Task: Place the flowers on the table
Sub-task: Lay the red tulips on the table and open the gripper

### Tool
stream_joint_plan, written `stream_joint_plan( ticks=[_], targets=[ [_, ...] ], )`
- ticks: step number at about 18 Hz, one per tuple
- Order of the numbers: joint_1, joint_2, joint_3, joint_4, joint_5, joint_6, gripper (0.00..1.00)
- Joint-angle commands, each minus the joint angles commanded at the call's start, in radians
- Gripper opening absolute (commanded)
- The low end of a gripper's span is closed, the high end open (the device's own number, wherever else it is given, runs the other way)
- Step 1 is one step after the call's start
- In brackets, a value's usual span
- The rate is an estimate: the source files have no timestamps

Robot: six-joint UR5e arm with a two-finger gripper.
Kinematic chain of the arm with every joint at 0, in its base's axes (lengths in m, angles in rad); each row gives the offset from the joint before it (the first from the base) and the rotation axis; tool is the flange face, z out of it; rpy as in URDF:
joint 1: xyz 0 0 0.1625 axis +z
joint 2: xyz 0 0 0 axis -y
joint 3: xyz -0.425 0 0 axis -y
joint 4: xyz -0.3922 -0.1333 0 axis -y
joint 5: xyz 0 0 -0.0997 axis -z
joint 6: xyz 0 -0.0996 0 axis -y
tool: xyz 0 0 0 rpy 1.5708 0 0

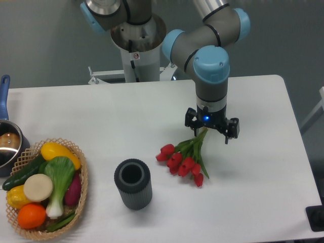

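The flowers (181, 162) are a small bunch of red tulip buds with green stems and leaves. They lie slanted on the white table (253, 192), right of centre, with the buds pointing to the lower left. The stem ends run up under my gripper (205, 132), which points straight down over them. The gripper's fingertips show wide apart, and the stems end between them, so it looks open. The buds rest on or just above the tabletop.
A grey ribbed cylinder (133, 184) stands upright and empty left of the flowers. A wicker basket (81, 167) of toy vegetables and fruit sits at the front left. A pot with a blue handle (7, 144) is at the left edge.
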Motion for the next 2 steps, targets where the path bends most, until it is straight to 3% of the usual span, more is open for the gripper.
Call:
stream_joint_plan(
  ticks=[2],
  targets=[
    [0.000, 0.002, -0.009, 0.002, 0.000, -0.003, 1.00]
  ],
)
